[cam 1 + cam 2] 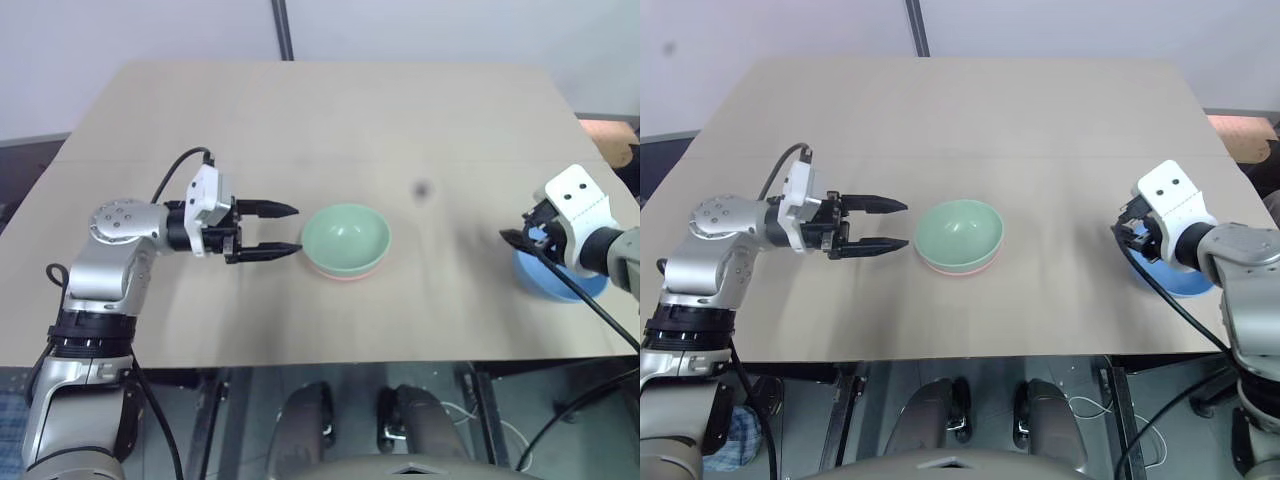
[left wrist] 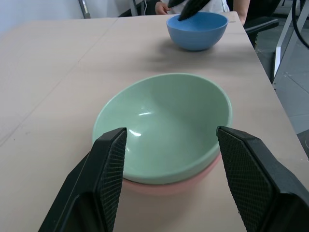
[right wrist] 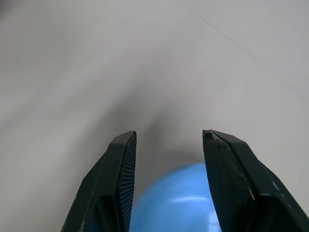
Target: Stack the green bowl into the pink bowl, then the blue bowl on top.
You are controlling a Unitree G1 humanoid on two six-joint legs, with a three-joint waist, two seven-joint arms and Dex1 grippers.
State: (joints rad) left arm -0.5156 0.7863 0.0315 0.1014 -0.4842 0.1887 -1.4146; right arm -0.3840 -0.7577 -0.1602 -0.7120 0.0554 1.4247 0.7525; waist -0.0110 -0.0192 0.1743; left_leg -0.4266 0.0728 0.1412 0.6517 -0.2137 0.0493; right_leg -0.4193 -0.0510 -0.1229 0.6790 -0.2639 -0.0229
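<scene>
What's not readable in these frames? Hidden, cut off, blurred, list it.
- Pink bowl: just a rim sliver in the head views; the green bowl nested in it hides its inside.
- Blue bowl: far half covered by the right gripper in the head views; cut off by the bottom edge in the right wrist view.
- Right gripper touching the blue bowl or not: cannot tell.
- Tabletop: blurred in the right wrist view.

Light beige table (image 1: 330,120), small dark smudge (image 1: 421,188) on the left eye's lens. Plain pale wall (image 1: 120,30) behind, dark vertical pole (image 1: 284,28) against it. Grey floor (image 2: 294,96) beside table.
</scene>
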